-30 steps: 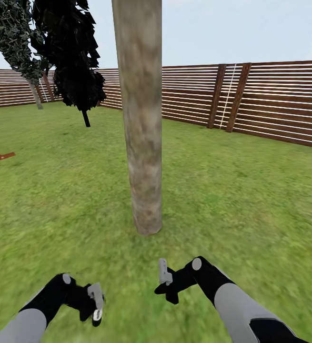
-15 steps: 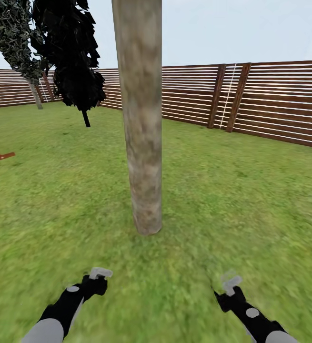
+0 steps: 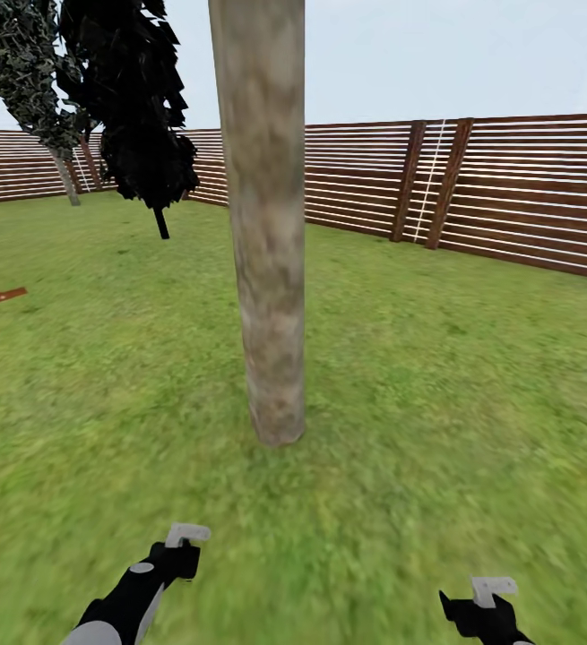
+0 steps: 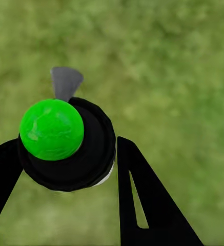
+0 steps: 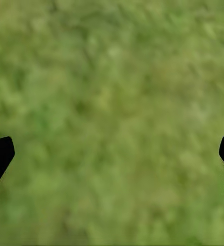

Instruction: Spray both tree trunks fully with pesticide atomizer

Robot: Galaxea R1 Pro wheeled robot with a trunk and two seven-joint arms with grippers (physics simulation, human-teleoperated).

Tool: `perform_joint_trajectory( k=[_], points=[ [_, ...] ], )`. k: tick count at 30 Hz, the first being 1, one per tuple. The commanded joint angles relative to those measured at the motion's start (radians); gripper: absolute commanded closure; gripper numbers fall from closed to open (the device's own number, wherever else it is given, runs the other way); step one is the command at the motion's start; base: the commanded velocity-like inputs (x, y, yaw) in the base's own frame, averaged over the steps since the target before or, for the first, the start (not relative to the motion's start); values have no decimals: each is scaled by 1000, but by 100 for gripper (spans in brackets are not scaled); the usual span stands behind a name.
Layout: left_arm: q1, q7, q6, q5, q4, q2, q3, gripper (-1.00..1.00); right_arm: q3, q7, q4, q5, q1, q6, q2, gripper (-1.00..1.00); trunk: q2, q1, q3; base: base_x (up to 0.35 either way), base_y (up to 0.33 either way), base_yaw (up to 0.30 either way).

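I've got the trunk (image 3: 267,224) dead ahead, rising from the grass (image 3: 436,376), no white mist on the bark yet; my left gripper (image 4: 65,169) is clamped around the atomizer (image 4: 65,141), green cap toward the camera; the right gripper (image 5: 112,148) hangs wide apart and empty over the lawn; best move, I reckon, is to raise the left arm, aim the nozzle at the trunk and sweep top to base.

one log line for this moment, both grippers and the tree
left gripper: shut on atomizer | right gripper: open over grass | tree trunk: ahead, no mist seen
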Motion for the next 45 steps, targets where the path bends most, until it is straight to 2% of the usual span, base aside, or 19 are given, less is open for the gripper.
perform_joint_trajectory(
  k=[1,4,8,10,13,17,19,22,27,33,43,45],
  points=[
    [0,-1,0,0,1,-4,0,100,0,0,0,0,0,0,0,-100,0,0,0,321,0,0],
    [0,-1,4,-1,1,-21,-1,100,0,0,0,0,0,0,1,-100,0,0,0,332,0,-69],
    [0,-2,11,-1,-1,-26,-2,100,0,0,0,0,0,0,1,-100,0,0,0,336,0,-261],
    [-2,-2,38,-1,-2,-31,-2,100,-1,-1,0,0,0,-1,0,-100,0,0,0,336,0,-296],
    [-23,-2,160,-3,-5,-33,-7,100,-1,-2,0,0,0,-1,0,-100,0,0,0,337,0,-299],
    [-97,-2,338,-6,-6,-33,-10,100,0,-2,0,0,0,-1,1,-100,0,0,0,337,0,-281],
    [-109,-2,365,-6,-5,-34,-10,100,1,-2,0,0,0,-1,2,-100,0,0,0,337,0,-87],
    [-111,-2,375,-10,-5,-45,-11,100,1,-2,0,0,0,-1,4,-100,0,0,0,260,0,-15],
    [-99,-3,373,-7,-5,-41,-12,100,1,-2,0,0,0,-1,4,-100,0,0,0,27,0,-1],
    [-101,-3,371,-4,-3,-58,-11,100,1,-2,1,1,0,-1,4,-100,0,0,0,249,0,0],
    [-100,-4,361,-4,-5,-51,-14,100,1,-2,1,1,0,-1,4,-100,0,0,0,81,0,0],
    [-100,-5,360,-4,-6,-51,-10,100,1,-2,1,1,0,-1,4,-100,-14,8,-6,0,0,0]
  ],
)
